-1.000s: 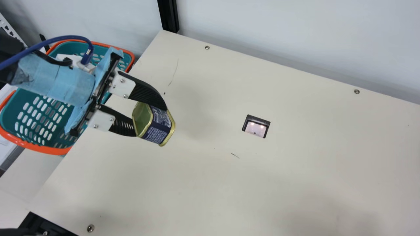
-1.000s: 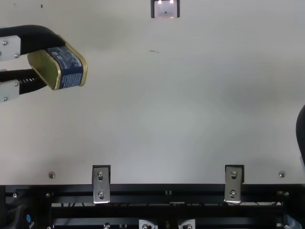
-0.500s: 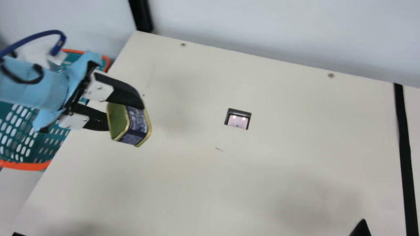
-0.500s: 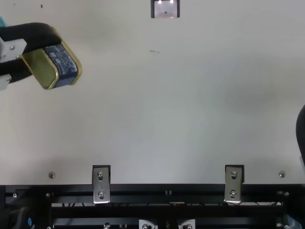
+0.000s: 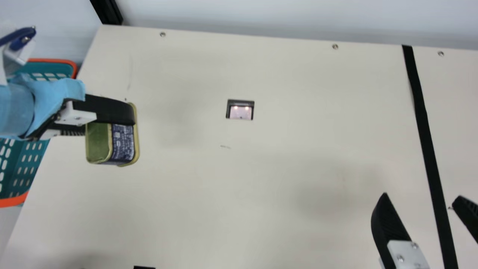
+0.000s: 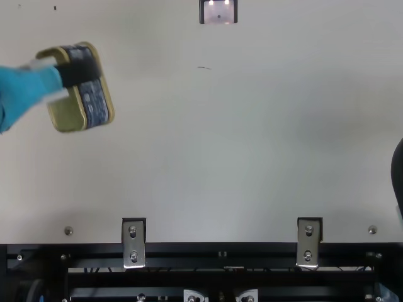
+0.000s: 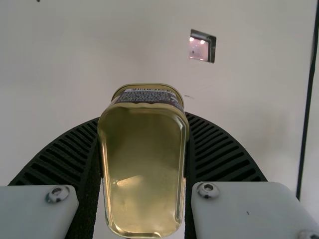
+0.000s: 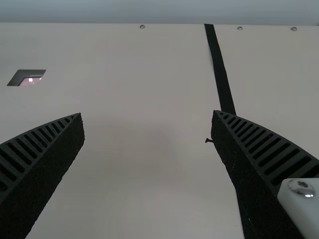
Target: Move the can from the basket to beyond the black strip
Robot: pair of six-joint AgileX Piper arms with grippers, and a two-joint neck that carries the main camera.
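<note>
Near the orange-rimmed teal plastic basket [image 5: 15,201], cut off and partly hidden, the left hand [image 5: 111,124] clasps a blue-and-gold metal can [image 5: 123,144]; well beyond, the right hand [image 5: 421,197] gapes empty.

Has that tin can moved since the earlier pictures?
Yes, slightly: in the top view, the can now reaches closer to the lower edge of the table.

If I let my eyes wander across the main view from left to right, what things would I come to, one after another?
Teal and orange basket → closed can with a dark label → small dark-framed panel with two lights → long black strip.
</note>
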